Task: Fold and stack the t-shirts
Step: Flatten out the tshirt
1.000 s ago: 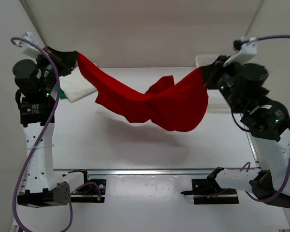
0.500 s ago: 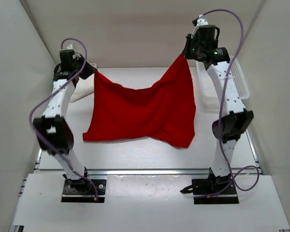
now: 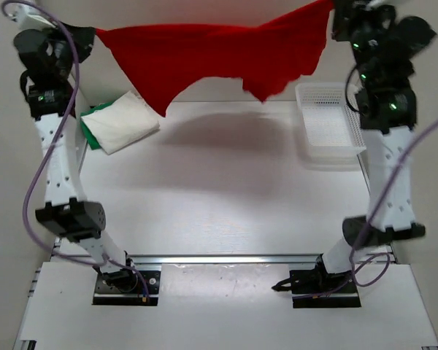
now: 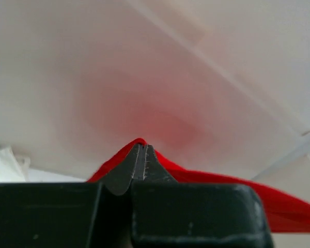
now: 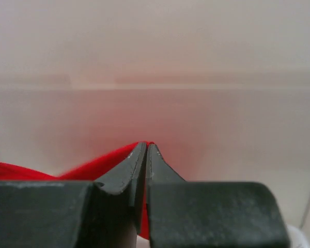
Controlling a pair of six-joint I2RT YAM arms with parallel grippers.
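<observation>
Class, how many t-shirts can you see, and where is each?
3. The red shirt hangs between the left gripper and right gripper; the white shirt lies folded far left, atop the mostly covered green shirt.

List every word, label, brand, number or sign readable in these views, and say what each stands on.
None: no text can be read in any view.
The red t-shirt, the white t-shirt, the green t-shirt and the mesh basket show no print or marking.

No text, label, brand, number or sign can be read in any view. Nothing legible is shown: every surface is seen plain, or too blurred for lettering to be made out.
</observation>
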